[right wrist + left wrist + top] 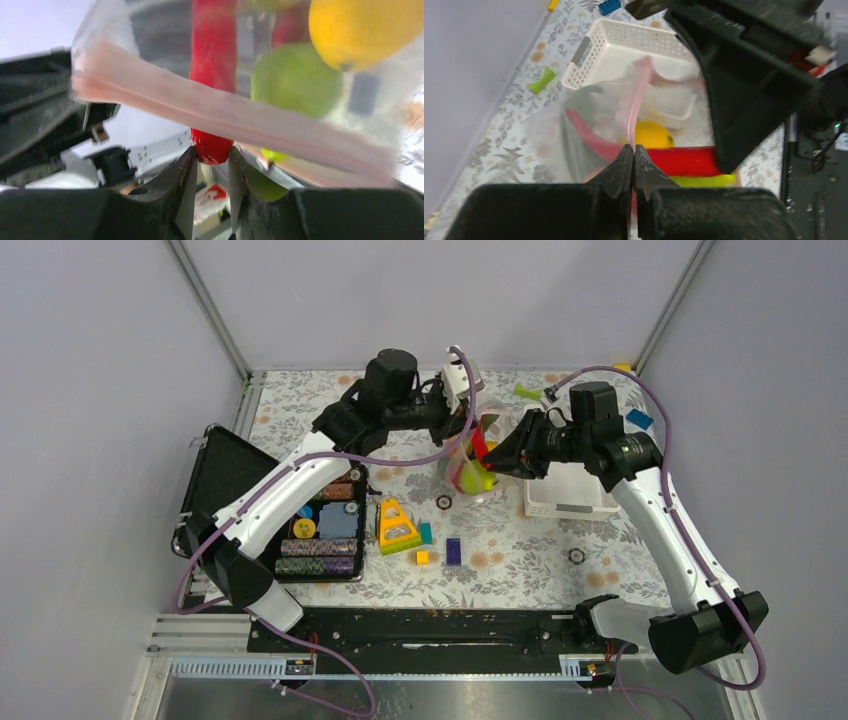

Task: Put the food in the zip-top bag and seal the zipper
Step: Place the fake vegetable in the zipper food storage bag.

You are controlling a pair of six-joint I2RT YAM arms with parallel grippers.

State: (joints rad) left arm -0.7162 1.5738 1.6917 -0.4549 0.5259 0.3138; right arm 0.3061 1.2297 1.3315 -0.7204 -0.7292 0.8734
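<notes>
The zip-top bag [466, 462] hangs above the table's middle with food inside. My left gripper [634, 148] is shut on the pink zipper [638, 102] at the bag's mouth and holds it up; it also shows in the top view [470, 410]. My right gripper [212, 150] is shut on the tip of a long red piece [214, 55] that sticks into the bag; in the top view this gripper [492, 454] is at the bag's right side. A green fruit [295, 80] and a yellow-orange fruit [360, 30] lie in the bag behind the zipper strip [225, 115].
A white slotted basket [572, 494] stands right of the bag, also in the left wrist view [624, 47]. An open black case [318, 525] of chips lies left. A yellow triangular toy [397, 525], small bricks [453, 550], a green piece [527, 392] and a blue brick [639, 419] lie around.
</notes>
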